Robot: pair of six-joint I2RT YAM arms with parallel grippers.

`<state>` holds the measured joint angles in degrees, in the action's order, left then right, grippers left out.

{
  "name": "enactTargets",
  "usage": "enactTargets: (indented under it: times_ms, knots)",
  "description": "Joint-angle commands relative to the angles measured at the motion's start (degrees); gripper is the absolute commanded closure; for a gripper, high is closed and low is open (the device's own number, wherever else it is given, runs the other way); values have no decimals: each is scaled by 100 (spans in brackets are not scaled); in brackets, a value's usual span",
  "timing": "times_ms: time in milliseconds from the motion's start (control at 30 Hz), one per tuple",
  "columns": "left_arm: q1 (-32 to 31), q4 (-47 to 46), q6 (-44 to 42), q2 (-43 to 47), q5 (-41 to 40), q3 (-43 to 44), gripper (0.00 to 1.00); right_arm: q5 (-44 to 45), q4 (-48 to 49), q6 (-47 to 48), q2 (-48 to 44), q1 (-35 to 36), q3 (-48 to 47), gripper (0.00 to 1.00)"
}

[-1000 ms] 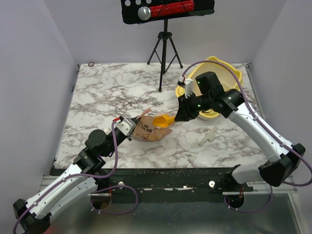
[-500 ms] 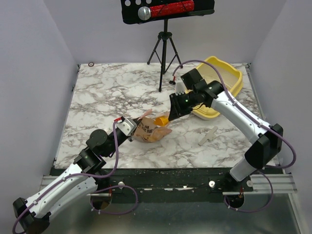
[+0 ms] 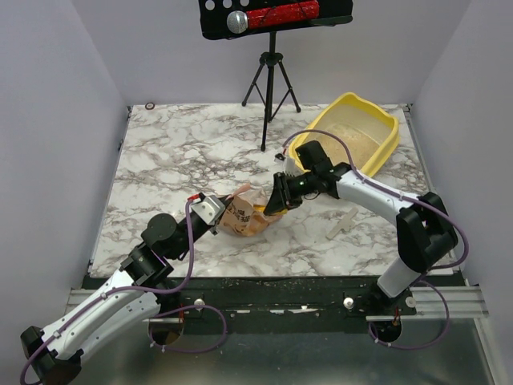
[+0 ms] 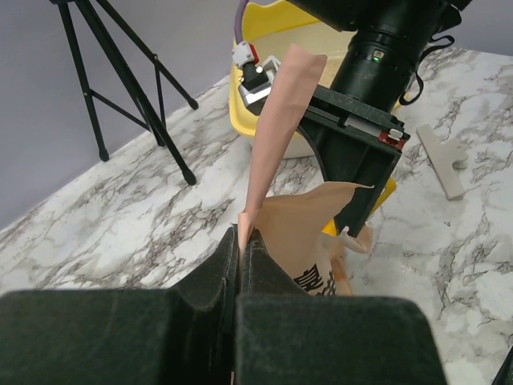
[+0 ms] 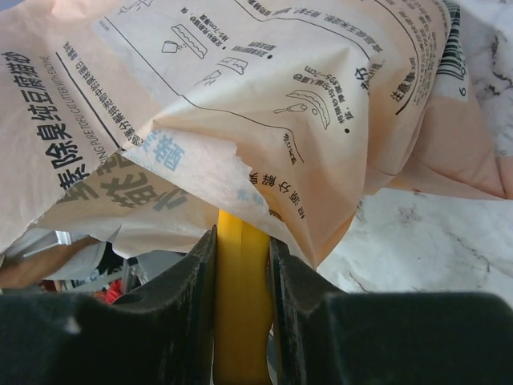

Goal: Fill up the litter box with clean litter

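Left jaws pinch the paper bag [image 4: 282, 136]; right jaws clamp the yellow scoop [image 5: 240, 297]

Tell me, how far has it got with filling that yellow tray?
Some beige sandy litter already lies in the large yellow plastic litter box. Now the left gripper pinches the edge of the tan paper bag while the right gripper holds the small yellow scoop at its mouth. More scoops look needed.

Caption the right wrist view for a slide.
Right gripper shut on the yellow scoop, whose front end disappears under the torn edge of the printed paper bag on the marble table.
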<state>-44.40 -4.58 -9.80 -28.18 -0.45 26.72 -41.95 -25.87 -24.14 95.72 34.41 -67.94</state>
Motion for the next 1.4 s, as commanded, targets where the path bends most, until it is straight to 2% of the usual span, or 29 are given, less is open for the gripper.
enactTargets:
  times_ms: [0, 333, 567, 967, 1367]
  knots:
    - [-7, -447, -74, 103, -175, 316, 100, -391, 1923, -626, -255, 22, 1105, 100]
    - [-16, -456, -189, 68, 36, 237, 100, -1473, 5001, -1672, -519, -22, 2346, 100]
    - [-25, -482, -233, 6, 273, 202, 100, -1737, 6162, -2103, -888, -40, 2795, 100]
    - [-60, -623, -338, 129, 958, 44, 100, -1755, 6559, -2630, -1697, -373, 3419, 100]
    - [-77, -720, -408, 164, 1012, -53, 100, -1597, 6586, -3500, -2532, -840, 4157, 99]
